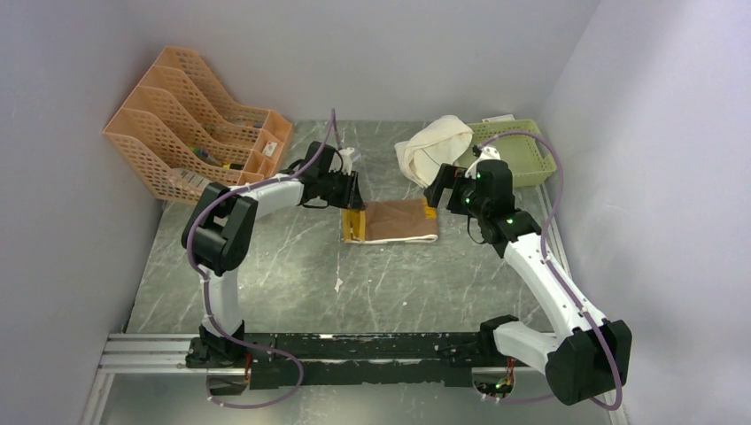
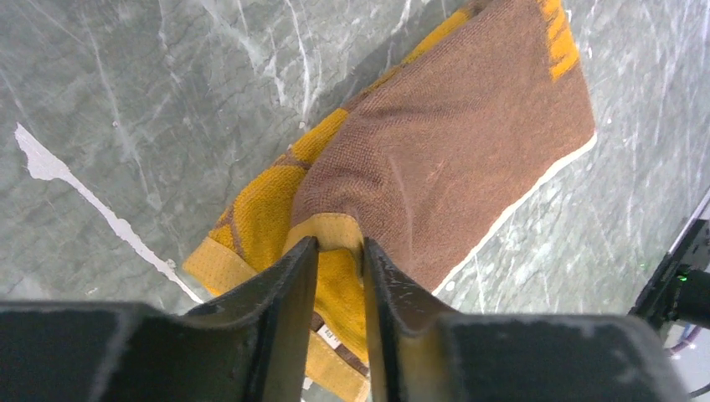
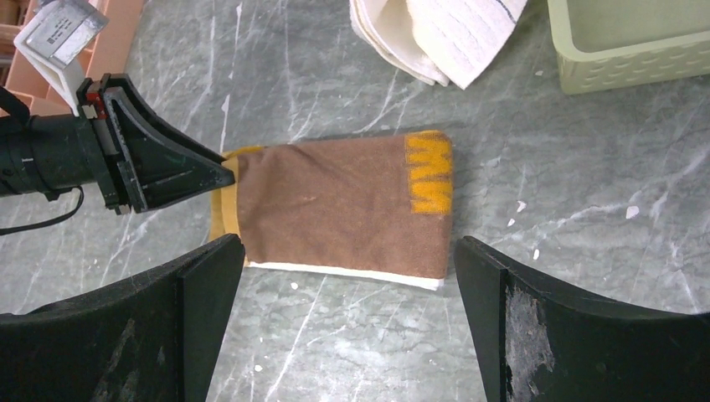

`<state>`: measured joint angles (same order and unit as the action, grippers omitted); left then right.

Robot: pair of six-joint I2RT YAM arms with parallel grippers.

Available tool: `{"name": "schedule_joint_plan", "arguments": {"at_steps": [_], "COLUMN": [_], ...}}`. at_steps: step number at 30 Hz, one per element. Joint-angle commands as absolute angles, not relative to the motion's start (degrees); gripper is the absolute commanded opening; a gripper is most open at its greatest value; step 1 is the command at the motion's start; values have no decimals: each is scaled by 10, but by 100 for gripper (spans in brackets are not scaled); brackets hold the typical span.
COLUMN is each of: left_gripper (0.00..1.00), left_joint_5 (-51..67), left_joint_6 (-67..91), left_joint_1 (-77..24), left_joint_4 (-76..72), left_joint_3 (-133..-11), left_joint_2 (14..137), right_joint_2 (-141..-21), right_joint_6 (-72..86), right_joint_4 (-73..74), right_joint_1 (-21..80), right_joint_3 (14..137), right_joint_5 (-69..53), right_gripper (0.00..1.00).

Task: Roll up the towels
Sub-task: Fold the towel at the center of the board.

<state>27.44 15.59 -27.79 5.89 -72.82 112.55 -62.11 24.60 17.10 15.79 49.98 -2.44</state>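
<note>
The mustard-yellow and brown towel (image 1: 398, 220) lies folded flat at the table's middle; it also shows in the left wrist view (image 2: 452, 126) and the right wrist view (image 3: 343, 209). My left gripper (image 1: 354, 200) is shut on the towel's yellow hemmed left corner (image 2: 339, 239) and lifts it a little. My right gripper (image 1: 436, 197) hovers open and empty above the towel's right end, fingers (image 3: 201, 285) wide apart. The cream-white towel (image 1: 432, 149) lies bunched at the back, partly against the basket, and also shows in the right wrist view (image 3: 435, 33).
A pale green basket (image 1: 522, 152) stands at the back right. Orange file racks (image 1: 190, 124) stand at the back left. Grey walls close in on both sides. The aluminium rail (image 1: 142, 350) runs along the near edge.
</note>
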Motion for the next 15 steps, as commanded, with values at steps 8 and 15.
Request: {"name": "schedule_joint_plan", "arguments": {"at_steps": [8, 15], "left_gripper": [7, 7], "left_joint_5": [254, 235], "left_joint_6": [138, 142], "left_joint_1": [-273, -273], "left_joint_4": [95, 153], "left_joint_3": [-784, -822], "left_joint_2": [1162, 1152], "right_joint_2": [-610, -610], "right_joint_6": [239, 235], "right_joint_4": [163, 165], "right_joint_1": [149, 148], "right_joint_3": [489, 487], "right_joint_5": [-35, -40], "right_gripper": [100, 100]}}
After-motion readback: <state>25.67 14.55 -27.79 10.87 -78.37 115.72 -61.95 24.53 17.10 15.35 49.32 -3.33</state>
